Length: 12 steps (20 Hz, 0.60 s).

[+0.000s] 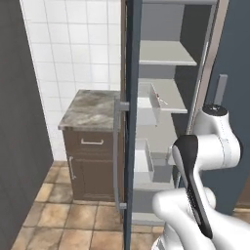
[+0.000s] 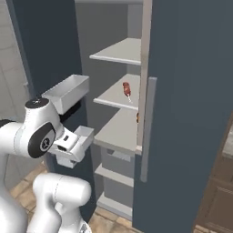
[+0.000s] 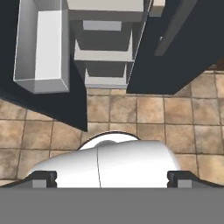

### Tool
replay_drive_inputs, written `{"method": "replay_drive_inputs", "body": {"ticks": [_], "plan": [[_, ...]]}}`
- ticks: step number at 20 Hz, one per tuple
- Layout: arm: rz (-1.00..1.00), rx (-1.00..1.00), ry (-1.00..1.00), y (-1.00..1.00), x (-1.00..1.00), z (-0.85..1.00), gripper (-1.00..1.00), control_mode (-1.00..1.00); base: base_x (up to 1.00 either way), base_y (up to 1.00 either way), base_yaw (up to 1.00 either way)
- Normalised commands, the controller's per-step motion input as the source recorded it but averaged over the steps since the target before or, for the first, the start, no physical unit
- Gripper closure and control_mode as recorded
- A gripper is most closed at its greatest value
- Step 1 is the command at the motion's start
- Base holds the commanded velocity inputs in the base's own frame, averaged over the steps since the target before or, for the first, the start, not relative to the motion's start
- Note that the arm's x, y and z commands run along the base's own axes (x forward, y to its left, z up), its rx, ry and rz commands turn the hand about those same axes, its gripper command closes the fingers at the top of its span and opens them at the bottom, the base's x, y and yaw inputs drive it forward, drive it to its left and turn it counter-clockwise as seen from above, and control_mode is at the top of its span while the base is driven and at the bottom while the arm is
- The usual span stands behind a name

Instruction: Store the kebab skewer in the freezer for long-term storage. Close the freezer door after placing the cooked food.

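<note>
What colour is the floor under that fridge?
Warm brown-and-tan stone tiles, clearest in the hand view.

Evenly and softly lit throughout — flat rendered light with no single visible source. No glare or highlights on the freezer door (image 1: 131, 73), only dull slate shading. Faint, soft shadows under the pale shelves (image 2: 119, 93) and beneath the door bin (image 3: 41, 48) on the tiled floor (image 3: 183, 113). Slightly soft, low-resolution edges — jagged along straight lines. No blur, no distortion at the borders.
</note>
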Motion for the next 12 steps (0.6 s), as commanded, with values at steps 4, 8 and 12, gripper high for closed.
{"method": "replay_drive_inputs", "body": {"ticks": [4, 8, 12], "plan": [[0.00, 0.00, 0.00, 0.00, 0.00, 0.00, -1.00, 1.00, -0.14, 0.44, -0.24], [0.00, 0.00, 0.00, 0.00, 0.00, 0.00, -1.00, 1.00, -0.13, 0.32, -0.25], [0.00, 0.00, 0.00, 0.00, 0.00, 0.00, -1.00, 1.00, -0.24, 0.38, -0.28]]}}
